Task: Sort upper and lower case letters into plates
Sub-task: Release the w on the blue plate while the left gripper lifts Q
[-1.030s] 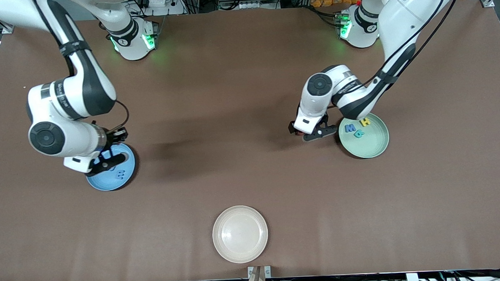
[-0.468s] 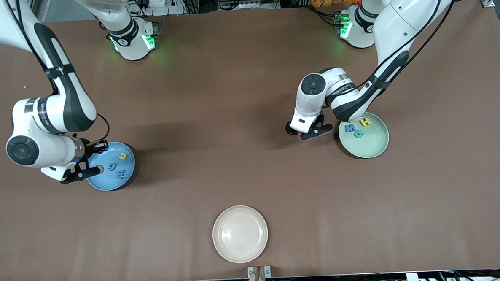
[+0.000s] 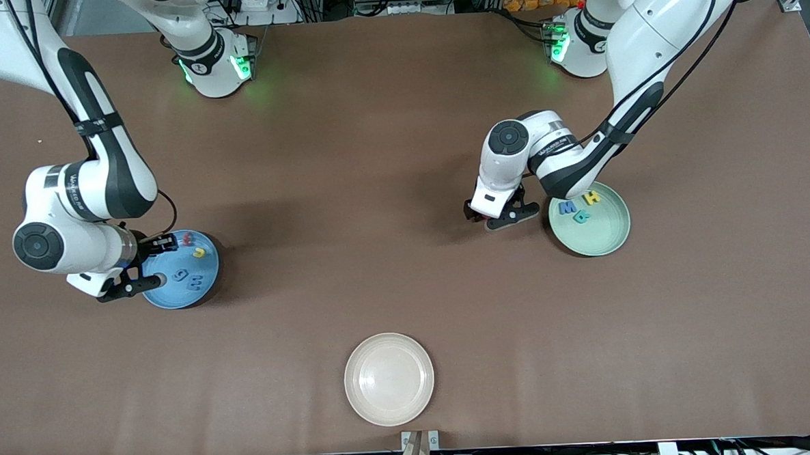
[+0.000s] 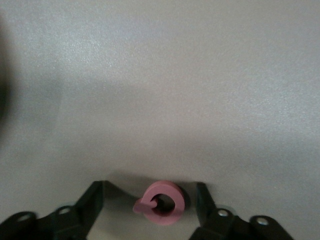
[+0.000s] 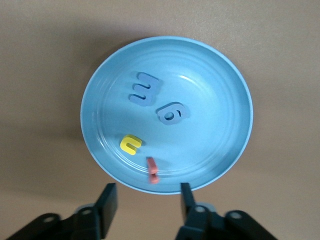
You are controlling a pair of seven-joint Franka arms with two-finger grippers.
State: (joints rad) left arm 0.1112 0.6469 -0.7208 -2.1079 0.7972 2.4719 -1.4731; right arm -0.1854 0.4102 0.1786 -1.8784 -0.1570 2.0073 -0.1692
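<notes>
Both arms bent low over the bench (image 3: 376,188), each claw spread and holding nothing.
Left claw (image 3: 503,215) beside the mint plate (image 3: 600,236); only its wrist view shows the pink letter (image 4: 162,202) lying between the fingers. Right claw (image 3: 137,266) over the blue plate's (image 3: 175,295) rim; four letters lie inside.

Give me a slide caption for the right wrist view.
Open right pincer over the blue plate's rim; four letters inside.

light: even overhead | shadows: soft under arms | left wrist view: washed-out, blurry
</notes>
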